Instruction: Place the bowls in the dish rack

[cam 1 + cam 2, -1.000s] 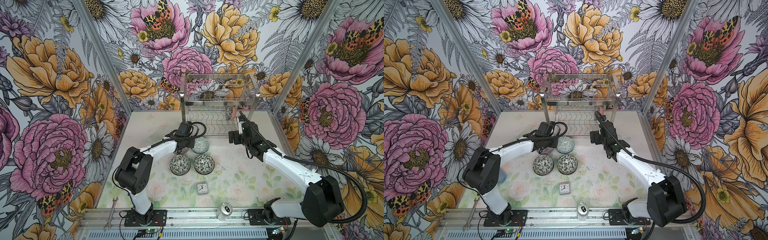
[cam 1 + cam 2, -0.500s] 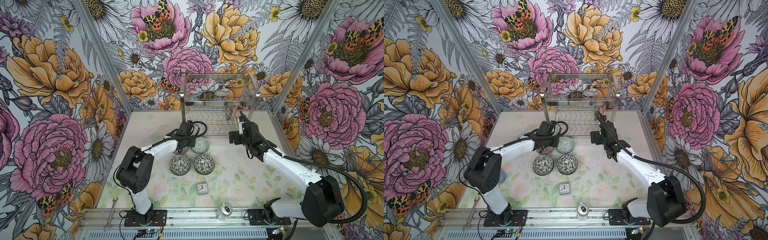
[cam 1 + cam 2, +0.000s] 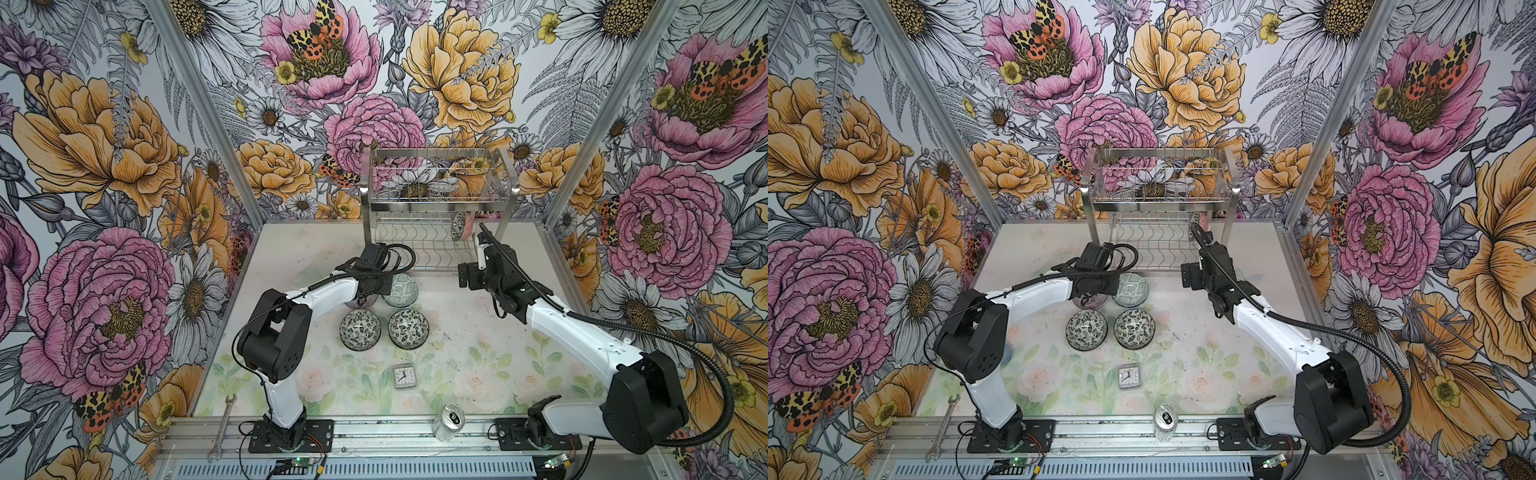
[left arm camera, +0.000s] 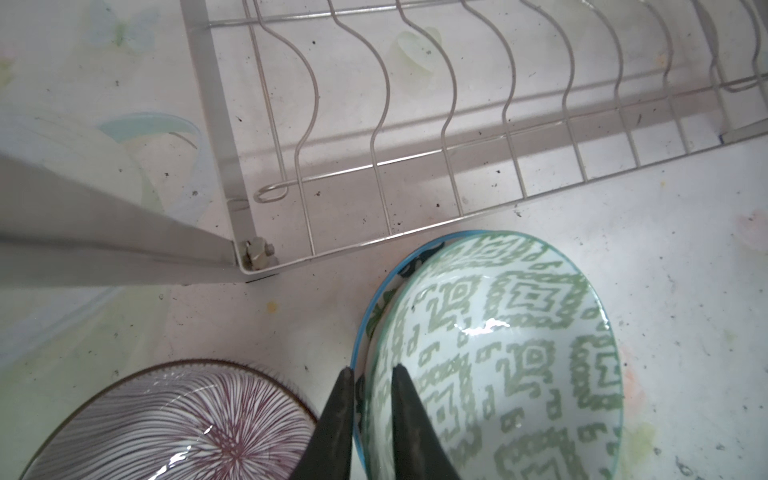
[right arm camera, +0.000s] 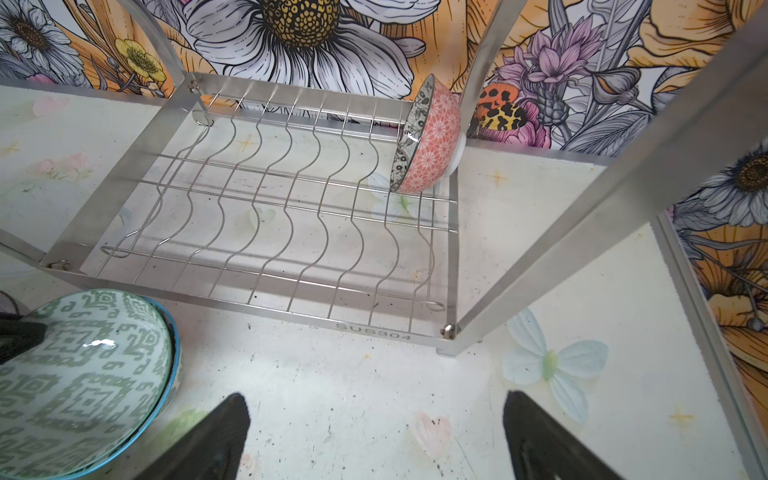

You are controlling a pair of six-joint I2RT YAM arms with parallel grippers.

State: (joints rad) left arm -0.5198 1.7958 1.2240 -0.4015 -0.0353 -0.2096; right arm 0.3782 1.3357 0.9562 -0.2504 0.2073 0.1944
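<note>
A green geometric bowl (image 4: 498, 353) sits nested in a blue-rimmed bowl (image 4: 360, 332) on the table in front of the dish rack (image 3: 436, 203). My left gripper (image 4: 371, 372) is shut on their rims, one finger inside the green bowl (image 3: 401, 289) and one outside. A purple-striped bowl (image 4: 174, 424) lies right beside it. Two black-and-white floral bowls (image 3: 360, 331) (image 3: 408, 329) stand nearer the front. A pink bowl (image 5: 430, 141) stands on edge at the right end of the rack's wavy-wire tier (image 5: 270, 199). My right gripper (image 5: 374, 405) hangs open and empty over bare table by the rack's front right post.
A small square clock (image 3: 404, 376) lies in front of the floral bowls. A silver can (image 3: 451, 419) stands at the front edge, and a wrench (image 3: 222, 428) lies at the front left. The rack's flat steel posts (image 5: 582, 232) stand close to both grippers.
My left gripper's fingers have closed in on the green bowl's rim. The right arm has not moved.
</note>
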